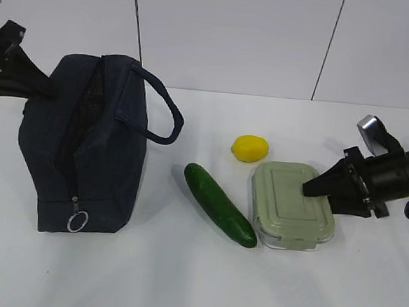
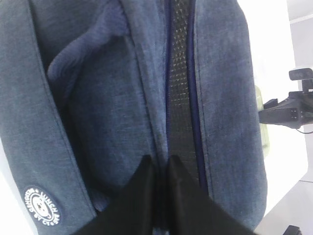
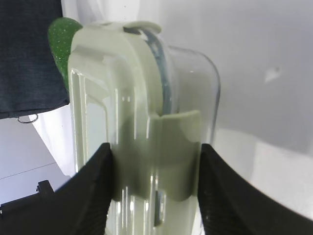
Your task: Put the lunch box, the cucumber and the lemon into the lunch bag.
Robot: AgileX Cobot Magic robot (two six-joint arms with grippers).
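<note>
The left tool (image 2: 159,164) is pressed against the far end of the lunch bag (image 1: 86,145), its two black fingers (image 2: 142,196) drawn almost together and pinching the navy fabric beside the zipper track; both the left wrist view and the exterior view show this grip, though in the exterior view that arm is mostly cut off at the frame's left edge. The exterior view alone shows the whole bag standing on the white desk (image 1: 181,285), zipper partly open along the top, its metal ring pull (image 1: 77,221) hanging at the near end and a loop handle (image 1: 162,108) arching toward the right. Right of the bag lies the cucumber (image 1: 220,204), slanting from upper left to lower right, with the lemon (image 1: 250,148) behind it, just beyond the far edge of the lunch box (image 1: 290,205). The right tool (image 1: 322,184) reaches in from the right at the box's right side. The right wrist view settles what the exterior view leaves unclear: its fingers (image 3: 93,191) stand about half open on either side of the box, closed around the green lid and clip.
</note>
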